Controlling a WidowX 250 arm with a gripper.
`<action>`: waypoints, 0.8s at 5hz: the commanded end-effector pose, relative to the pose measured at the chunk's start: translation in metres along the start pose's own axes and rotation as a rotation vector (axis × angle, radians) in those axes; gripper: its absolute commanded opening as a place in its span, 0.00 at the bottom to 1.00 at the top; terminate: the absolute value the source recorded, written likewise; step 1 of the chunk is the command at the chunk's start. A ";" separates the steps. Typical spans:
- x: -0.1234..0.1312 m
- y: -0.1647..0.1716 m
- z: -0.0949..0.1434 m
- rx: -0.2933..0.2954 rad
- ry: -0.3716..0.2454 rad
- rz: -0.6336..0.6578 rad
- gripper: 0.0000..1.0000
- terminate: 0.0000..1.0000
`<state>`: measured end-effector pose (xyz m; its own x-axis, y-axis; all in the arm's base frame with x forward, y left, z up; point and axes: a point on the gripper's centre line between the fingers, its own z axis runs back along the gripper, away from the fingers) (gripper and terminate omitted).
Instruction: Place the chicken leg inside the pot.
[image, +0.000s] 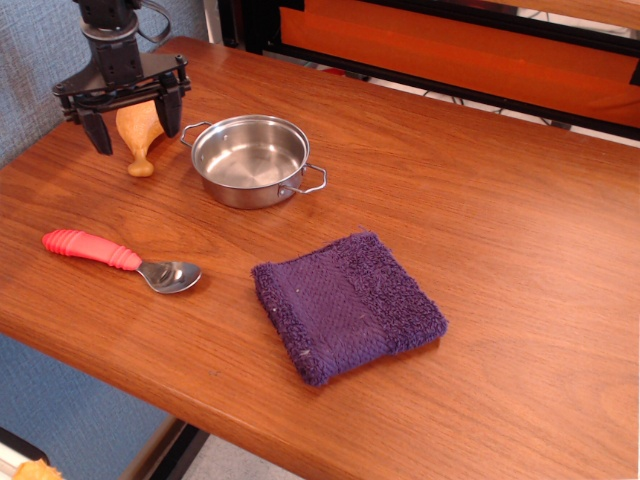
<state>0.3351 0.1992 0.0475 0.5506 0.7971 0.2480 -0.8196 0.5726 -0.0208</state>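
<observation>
The task is at its start: the chicken leg (137, 133) lies on the wooden table (480, 200) at about ten o'clock in the view, its fat end pointing away and its knobbed bone end toward the near edge, just to the nine o'clock side of the pot (251, 160). The pot is empty, upright, with its wire handles at ten and four o'clock. The gripper (133, 122) hangs over the drumstick with its jaws spread wide, one finger on each side of the bulbous end, apparently not pressing on it; how close the tips are to the tabletop cannot be told. So nothing is grasped, lifted or placed yet. What is left, as I judge it, is to close on the thick part, lift, carry a short way toward three o'clock, and release over the pot. The red-handled spoon (118, 258) at eight o'clock and the purple cloth (345, 305) near six o'clock sit well apart from that path.
</observation>
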 end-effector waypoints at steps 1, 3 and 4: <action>0.005 0.017 0.007 0.038 -0.023 0.028 1.00 0.00; 0.005 0.013 -0.009 0.090 0.000 0.027 1.00 0.00; 0.003 0.016 -0.016 0.102 0.015 0.031 1.00 0.00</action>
<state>0.3377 0.2182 0.0157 0.5352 0.8216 0.1964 -0.8441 0.5288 0.0879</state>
